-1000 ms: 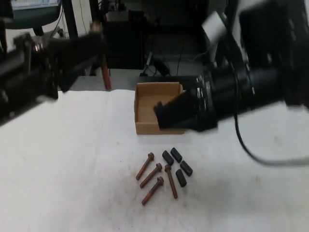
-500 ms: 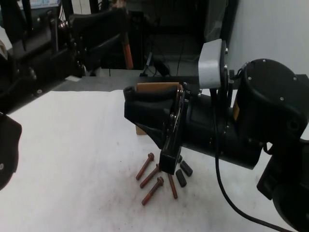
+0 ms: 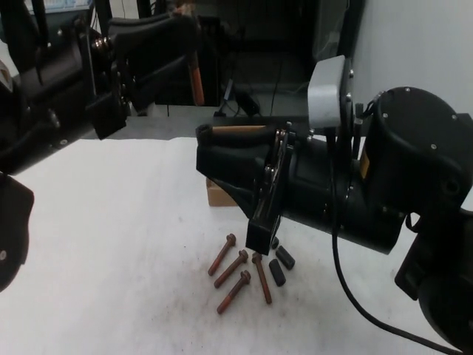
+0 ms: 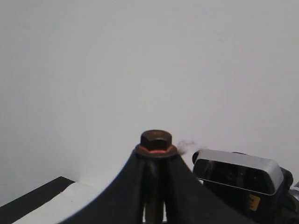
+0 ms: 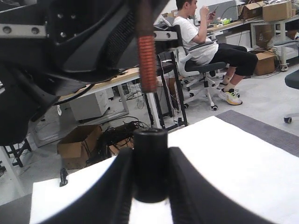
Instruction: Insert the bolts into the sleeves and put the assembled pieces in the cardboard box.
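Right now, in the high view, my left gripper (image 3: 185, 44) is raised at the far left, clamped on one bolt (image 3: 196, 80) that hangs down from it. My right gripper (image 3: 261, 231) sits mid-scene, raised well above the table; from this angle I cannot tell what it holds. That arm hides most of the cardboard box (image 3: 220, 195), which stands just beyond the parts. On the white table (image 3: 111, 244) four loose bolts (image 3: 231, 268) lie in a cluster. Just to their right are loose sleeves (image 3: 278, 272), two in plain sight and a third partly behind the gripper.

In the left wrist view, the left gripper (image 4: 156, 158) is closed on the bolt's shank directly under its six-sided head (image 4: 156, 140). I judge the head rests on the fingertips so the bolt cannot slide through.

In the right wrist view, the right gripper (image 5: 150, 161) is clenched on a black sleeve (image 5: 150, 140), its open end turned towards the bolt. The bolt's threaded end (image 5: 147, 60) hangs beyond it, apart from it and roughly in line with the opening. I judge the two are held this way so that one can be pushed straight into the other. The step in hand is closing that gap while keeping both on one axis; a slight tilt could make the thread catch on the rim.
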Available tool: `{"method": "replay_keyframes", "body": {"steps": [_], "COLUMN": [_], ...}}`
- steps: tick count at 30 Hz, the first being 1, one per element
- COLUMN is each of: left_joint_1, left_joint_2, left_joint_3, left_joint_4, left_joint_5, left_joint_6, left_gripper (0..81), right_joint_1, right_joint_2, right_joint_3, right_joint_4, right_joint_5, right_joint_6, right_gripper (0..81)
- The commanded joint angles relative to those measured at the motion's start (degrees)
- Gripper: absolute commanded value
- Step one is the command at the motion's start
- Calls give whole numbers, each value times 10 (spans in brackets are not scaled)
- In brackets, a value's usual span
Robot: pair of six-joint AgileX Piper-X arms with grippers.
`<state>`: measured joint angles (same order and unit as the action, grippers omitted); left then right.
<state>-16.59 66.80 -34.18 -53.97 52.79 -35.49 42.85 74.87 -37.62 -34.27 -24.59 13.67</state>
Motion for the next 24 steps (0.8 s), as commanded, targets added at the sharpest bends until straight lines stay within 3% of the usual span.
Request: {"method": "replay_keyframes", "body": {"steps": [1, 7, 14, 24], "left_joint_1": [-2, -2, -2, -2], "left_joint_2": [-1, 0, 0, 0], "left_joint_3": [-7, -7, -7, -7], "left_joint_4": [-7, -7, -7, 28], "left_joint_5": [9, 8, 13, 21], "left_joint_6": [8, 8, 8, 8], "left_gripper": [2, 2, 2, 2], "right_joint_1": [-3, -3, -2, -2], "right_joint_2": [-1, -3, -3, -3], "right_joint_3": [-1, -1, -1, -2], "right_joint_4": [-11, -28, -32, -32], "right_joint_5": [3, 3, 25, 55], "right_joint_6": [2, -4, -89, -98], "right_gripper": [8, 8, 8, 8]}}
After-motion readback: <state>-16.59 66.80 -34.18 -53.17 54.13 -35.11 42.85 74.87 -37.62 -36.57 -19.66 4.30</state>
